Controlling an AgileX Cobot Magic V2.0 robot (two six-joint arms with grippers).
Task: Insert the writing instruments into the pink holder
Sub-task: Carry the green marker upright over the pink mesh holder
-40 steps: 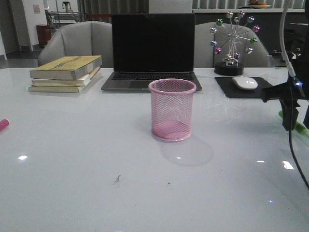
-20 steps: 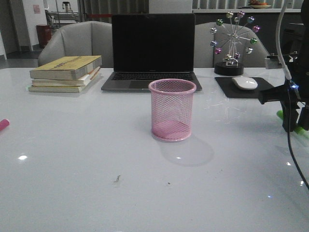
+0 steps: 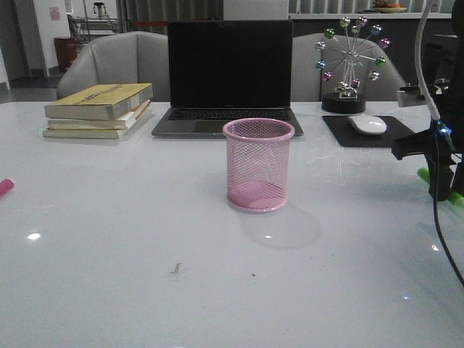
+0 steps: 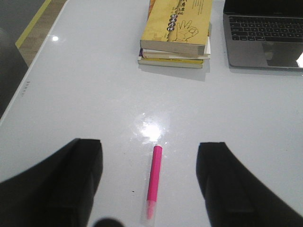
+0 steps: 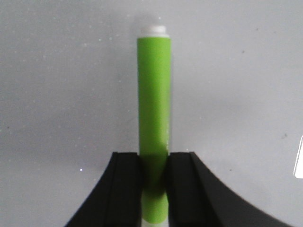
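Your right claw [image 5: 154,182] is pinching the lime green marker [image 5: 154,118], its fingers pressed against both sides of the barrel, the white-tipped end reaching out past the fingertips over the white tabletop [image 5: 57,94]. In the front view this claw [image 3: 442,190] sits at the tabletop's right edge, well apart from the pink holder [image 3: 259,164], which stands upright to its left. Your left claw [image 4: 149,189] is spread wide, and the magenta marker [image 4: 154,178] lies flat on the tabletop far below its fingers, touching neither.
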